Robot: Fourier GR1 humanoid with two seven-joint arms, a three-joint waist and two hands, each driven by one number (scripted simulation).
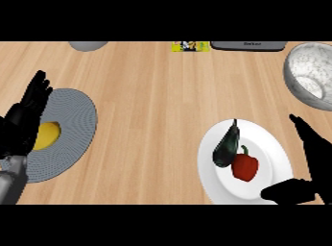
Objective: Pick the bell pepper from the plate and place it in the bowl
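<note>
Your pepper (245, 166) lies on the white plate (271, 141), just at 5 o'clock of the eggplant (225, 144). Your right hand (319, 161) is at the plate's 3 o'clock rim, fingers straight, thumb apart from them, holding nothing and clear of the pepper. The bowl (317, 72) stands at 1 o'clock from the plate. Your left hand (20, 122) rests open at the bench's (161, 96) 9 o'clock, over a grey plate (77, 120) carrying something yellow (48, 134).

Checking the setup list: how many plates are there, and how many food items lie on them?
Plates: 2 (grey plate, white plate)
Food items: 3 (bell pepper, eggplant, yellow food)
Total: 5
</note>
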